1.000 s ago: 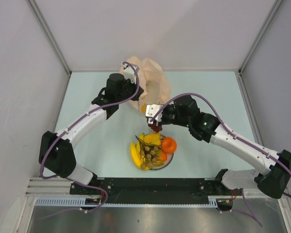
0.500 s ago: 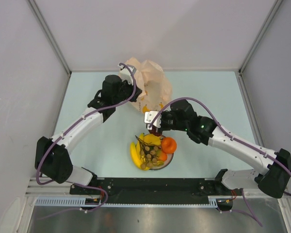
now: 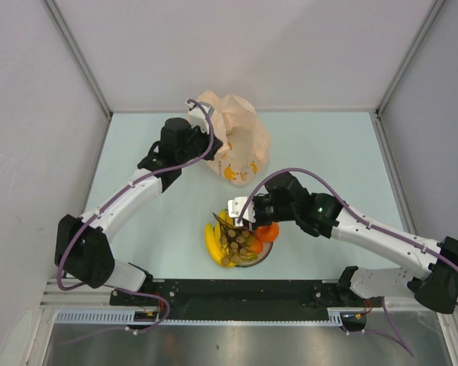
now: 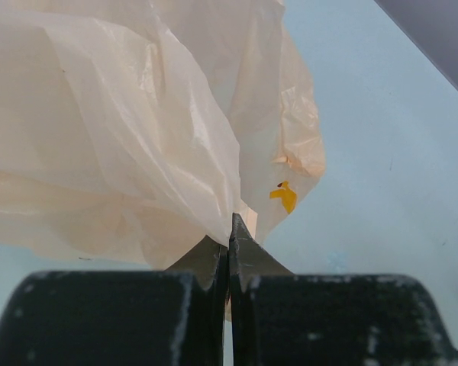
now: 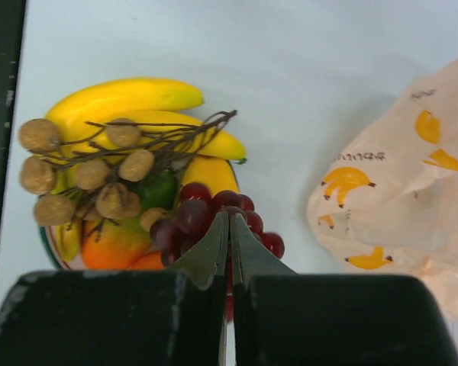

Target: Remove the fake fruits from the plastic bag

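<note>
Crinkly plastic bag (image 3: 233, 133) in closed left end effector (image 4: 230, 229), glossy grapes (image 5: 192, 216) in closed right end effector (image 5: 229, 223)

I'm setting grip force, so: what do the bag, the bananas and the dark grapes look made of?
The bag: thin translucent plastic film, judging by its crinkles and see-through pale orange. The bananas: likely hard moulded plastic, glossy with highlights. The dark grapes: probably plastic too, smooth shiny beads.

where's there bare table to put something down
Bare table right of the plastic bag, up to the far right corner; also between the left arm and the fake fruits. Crowded in the middle, where the right arm reaches over the fruits.
</note>
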Controlling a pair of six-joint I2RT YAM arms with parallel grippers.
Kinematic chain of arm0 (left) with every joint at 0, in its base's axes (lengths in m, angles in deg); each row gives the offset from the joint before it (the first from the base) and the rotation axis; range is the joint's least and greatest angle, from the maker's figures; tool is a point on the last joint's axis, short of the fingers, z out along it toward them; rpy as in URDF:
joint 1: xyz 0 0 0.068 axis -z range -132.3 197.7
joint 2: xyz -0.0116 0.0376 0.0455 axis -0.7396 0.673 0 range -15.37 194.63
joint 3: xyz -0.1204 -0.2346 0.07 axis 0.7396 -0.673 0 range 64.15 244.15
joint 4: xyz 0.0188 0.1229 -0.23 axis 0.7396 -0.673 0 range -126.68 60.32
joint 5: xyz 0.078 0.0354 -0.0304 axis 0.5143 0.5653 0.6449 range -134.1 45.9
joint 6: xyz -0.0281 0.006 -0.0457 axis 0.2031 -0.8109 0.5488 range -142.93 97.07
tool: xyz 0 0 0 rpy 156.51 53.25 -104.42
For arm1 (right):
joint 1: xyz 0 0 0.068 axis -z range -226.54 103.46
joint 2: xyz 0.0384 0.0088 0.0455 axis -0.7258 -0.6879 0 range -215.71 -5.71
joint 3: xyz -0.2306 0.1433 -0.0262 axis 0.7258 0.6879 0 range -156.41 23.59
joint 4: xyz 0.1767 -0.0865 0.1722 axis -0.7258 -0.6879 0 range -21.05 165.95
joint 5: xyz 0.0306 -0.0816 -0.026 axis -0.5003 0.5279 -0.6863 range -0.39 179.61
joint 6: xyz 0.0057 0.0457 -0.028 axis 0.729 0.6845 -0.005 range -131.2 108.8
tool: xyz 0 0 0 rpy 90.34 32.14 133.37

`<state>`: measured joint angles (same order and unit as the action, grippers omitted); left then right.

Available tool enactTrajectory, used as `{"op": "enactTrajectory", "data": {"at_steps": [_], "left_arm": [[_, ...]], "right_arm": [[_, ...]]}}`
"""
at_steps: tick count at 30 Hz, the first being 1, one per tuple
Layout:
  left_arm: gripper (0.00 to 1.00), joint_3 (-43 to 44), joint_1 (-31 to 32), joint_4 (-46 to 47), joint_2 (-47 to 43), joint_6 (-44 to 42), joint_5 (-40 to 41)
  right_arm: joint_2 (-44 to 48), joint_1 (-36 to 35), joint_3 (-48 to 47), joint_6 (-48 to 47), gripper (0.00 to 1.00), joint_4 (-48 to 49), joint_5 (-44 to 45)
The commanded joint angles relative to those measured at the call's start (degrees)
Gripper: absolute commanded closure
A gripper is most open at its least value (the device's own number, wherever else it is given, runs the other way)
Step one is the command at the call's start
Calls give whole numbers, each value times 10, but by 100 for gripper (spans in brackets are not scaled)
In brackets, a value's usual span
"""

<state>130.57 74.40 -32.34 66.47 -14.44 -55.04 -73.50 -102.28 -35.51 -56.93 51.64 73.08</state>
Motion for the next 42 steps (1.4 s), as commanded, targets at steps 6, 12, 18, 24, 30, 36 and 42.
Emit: {"op": "enactTrajectory", "data": {"at_steps": [6,12,18,24,30,36,42], "left_arm": [[100,9,-8,17,7,-11,-8],[100,22,-9,16,15,-11,-10],[100,25,-8,17,22,-9,-13],[100,31,-8,17,31,-7,-14],[100,35,-8,16,36,-11,-11],[100,45,-9,15,46,-13,-9],[100,57,-9,15,52,-22,-3]], "right_arm": [[20,-54,20,23,100,-28,-38],[18,-53,24,19,83,-32,-18],[12,-45,25,23,60,-21,-17],[25,-40,25,45,39,-5,11],[56,-22,22,92,23,19,-37],[57,-21,19,106,22,39,-37],[28,83,14,347,20,168,41]]}}
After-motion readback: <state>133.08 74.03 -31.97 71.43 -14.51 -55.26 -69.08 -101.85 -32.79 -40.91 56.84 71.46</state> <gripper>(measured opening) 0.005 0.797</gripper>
